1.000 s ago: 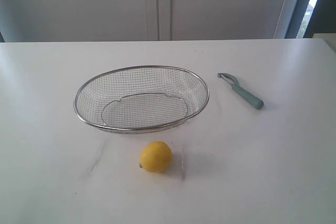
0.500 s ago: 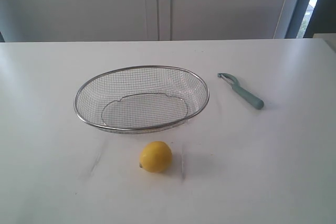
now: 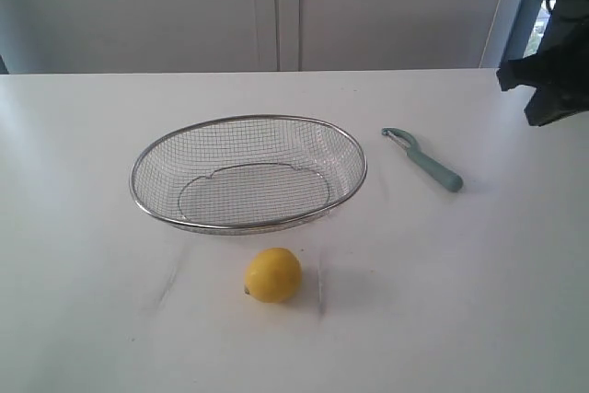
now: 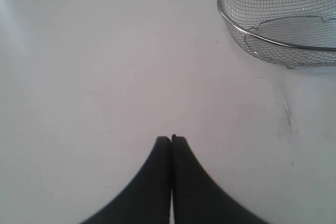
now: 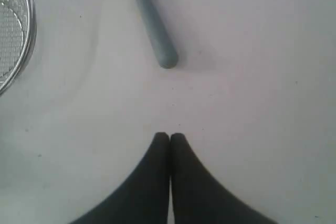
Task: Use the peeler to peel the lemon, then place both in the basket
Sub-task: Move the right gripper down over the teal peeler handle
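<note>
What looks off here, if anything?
Nothing stands out. Basket upright and empty, lemon whole on the table in front of it, peeler lying flat beside it. Only faint scuffs near the lemon.

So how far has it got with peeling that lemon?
Nothing looks done: the lemon sits unpeeled on the table, the peeler lies untouched, the basket is empty. In hand: the right claw, shut, hovers near the peeler's handle. To do: picking up, peeling, basketing both.
</note>
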Controlling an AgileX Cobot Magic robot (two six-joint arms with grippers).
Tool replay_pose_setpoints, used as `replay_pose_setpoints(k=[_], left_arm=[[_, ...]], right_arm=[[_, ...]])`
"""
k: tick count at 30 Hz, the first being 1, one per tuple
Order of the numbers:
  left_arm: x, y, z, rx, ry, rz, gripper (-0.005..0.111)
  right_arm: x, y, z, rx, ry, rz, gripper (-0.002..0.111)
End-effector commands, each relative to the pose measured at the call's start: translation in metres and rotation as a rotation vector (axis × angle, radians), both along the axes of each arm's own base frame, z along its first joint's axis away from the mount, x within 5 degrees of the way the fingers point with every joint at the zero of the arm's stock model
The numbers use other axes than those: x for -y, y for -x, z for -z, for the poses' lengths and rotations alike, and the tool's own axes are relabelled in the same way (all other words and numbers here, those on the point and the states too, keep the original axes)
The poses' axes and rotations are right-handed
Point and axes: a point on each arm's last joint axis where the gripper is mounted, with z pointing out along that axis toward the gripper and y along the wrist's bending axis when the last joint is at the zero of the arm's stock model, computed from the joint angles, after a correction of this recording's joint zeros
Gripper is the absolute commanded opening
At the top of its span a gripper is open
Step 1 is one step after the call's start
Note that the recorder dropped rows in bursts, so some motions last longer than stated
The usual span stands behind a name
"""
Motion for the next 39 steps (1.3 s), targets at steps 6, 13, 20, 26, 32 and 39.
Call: replay_pose_setpoints(k=[6, 13, 20, 26, 32, 39], left_arm=[[0.001, 0.0, 0.001, -0.001, 0.014, 0.003, 0.0], [0.0, 0.0, 0.0, 0.015, 0.016, 0.0, 0.0], [0.0, 0.0, -0.001, 0.016, 0.016, 0.0, 0.0], [0.0, 0.0, -0.001, 0.017, 0.016, 0.0, 0.0], [0.0, 0.0, -0.001, 0.017, 0.016, 0.0, 0.0], [0.0, 0.0, -0.001, 0.017, 0.016, 0.0, 0.0]], right_arm=[[-0.007, -0.063, 0.016, -0.14, -0.075, -0.139, 0.0], [-0.012, -0.105, 0.04, -0.167, -0.054, -0.209, 0.0], [-0.039, -0.122, 0.059, -0.079, 0.109, -0.614, 0.004], [-0.059, -0.131, 0.077, -0.053, 0.223, -0.69, 0.044], [-0.063, -0.135, 0.092, -0.059, 0.223, -0.695, 0.075], [-0.06, -0.138, 0.115, -0.123, 0.254, -0.712, 0.067]])
